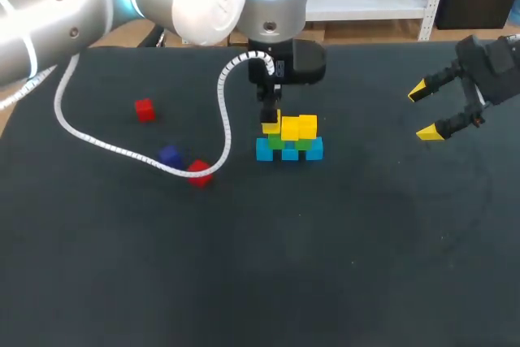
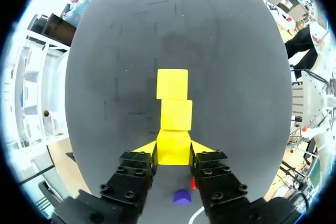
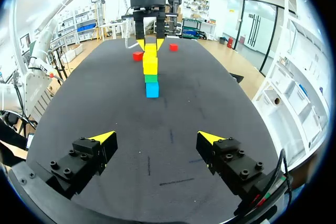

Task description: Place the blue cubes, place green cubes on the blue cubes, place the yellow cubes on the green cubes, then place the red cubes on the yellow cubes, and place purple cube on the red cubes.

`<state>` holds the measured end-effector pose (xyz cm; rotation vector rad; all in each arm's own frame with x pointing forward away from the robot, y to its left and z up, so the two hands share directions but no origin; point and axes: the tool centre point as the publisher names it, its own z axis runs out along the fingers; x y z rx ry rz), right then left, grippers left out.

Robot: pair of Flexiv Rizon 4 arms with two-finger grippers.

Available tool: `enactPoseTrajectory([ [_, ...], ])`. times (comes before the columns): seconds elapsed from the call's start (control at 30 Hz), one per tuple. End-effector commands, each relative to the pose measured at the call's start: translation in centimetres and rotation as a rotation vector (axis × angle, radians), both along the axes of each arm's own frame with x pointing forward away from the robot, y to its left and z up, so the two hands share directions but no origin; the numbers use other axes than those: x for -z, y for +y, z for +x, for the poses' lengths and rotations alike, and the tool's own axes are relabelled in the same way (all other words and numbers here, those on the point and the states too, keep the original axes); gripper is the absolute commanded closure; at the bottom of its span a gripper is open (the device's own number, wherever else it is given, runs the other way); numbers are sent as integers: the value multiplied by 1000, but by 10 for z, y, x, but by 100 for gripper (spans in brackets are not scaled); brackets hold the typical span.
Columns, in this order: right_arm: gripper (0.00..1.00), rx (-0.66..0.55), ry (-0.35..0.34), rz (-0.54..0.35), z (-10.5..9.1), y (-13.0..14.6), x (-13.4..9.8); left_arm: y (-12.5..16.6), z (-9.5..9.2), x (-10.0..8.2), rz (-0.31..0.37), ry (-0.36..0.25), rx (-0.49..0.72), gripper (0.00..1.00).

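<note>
Midway across the surface, blue cubes and green cubes are stacked. The left tool is clamped on a yellow cube atop them. Red cubes and the purple cube wait loose nearby — the right tool is spread, empty.

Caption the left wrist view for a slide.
Left gripper shut on a yellow cube, the nearest of three in a row.

You had a black matte table before you, its surface dulled with faint pale scuffs and thin scratch lines, a white spiral-wrapped cable hung in a wide loop across the table's left part, above the dark top.
</note>
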<state>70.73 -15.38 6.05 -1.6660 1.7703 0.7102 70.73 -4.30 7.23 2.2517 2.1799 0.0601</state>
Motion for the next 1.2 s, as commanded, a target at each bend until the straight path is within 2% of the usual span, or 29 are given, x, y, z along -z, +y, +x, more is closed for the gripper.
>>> enactPoseTrajectory([
  [0.03,0,-1,-1,2,0,0,1,-1,2,1,2,7,4,100],
  [1.2,0,-1,-1,2,0,0,1,-2,2,9,2,20,5,100],
])
